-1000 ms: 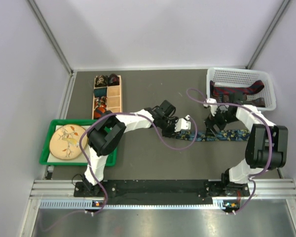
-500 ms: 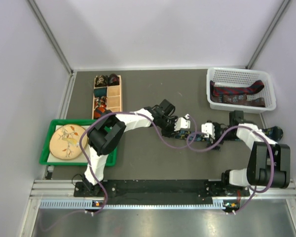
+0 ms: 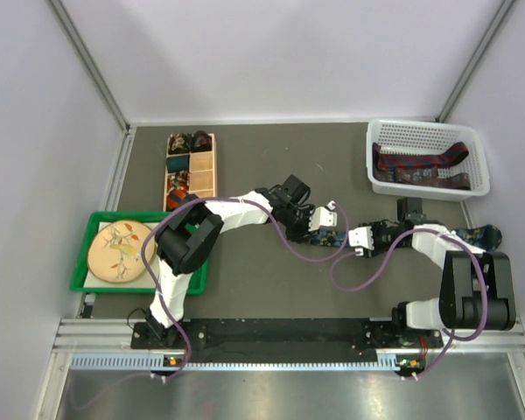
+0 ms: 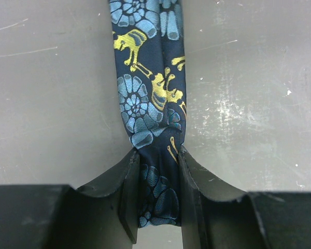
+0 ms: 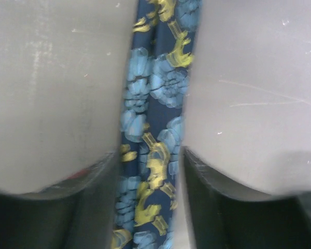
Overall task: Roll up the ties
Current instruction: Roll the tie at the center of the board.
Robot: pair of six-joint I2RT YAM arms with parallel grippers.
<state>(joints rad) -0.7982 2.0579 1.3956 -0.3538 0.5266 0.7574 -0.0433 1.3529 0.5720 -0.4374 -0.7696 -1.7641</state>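
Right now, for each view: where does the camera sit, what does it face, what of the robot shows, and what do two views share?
Top external: above and behind the bases, looking down on the table; the left arm and right arm show.
Left wrist: on the left arm, looking down; the left fingers pinch the blue floral tie.
Right wrist: on the right arm, looking down; the right fingers flank the tie.
Shared: both wrist views show that tie.
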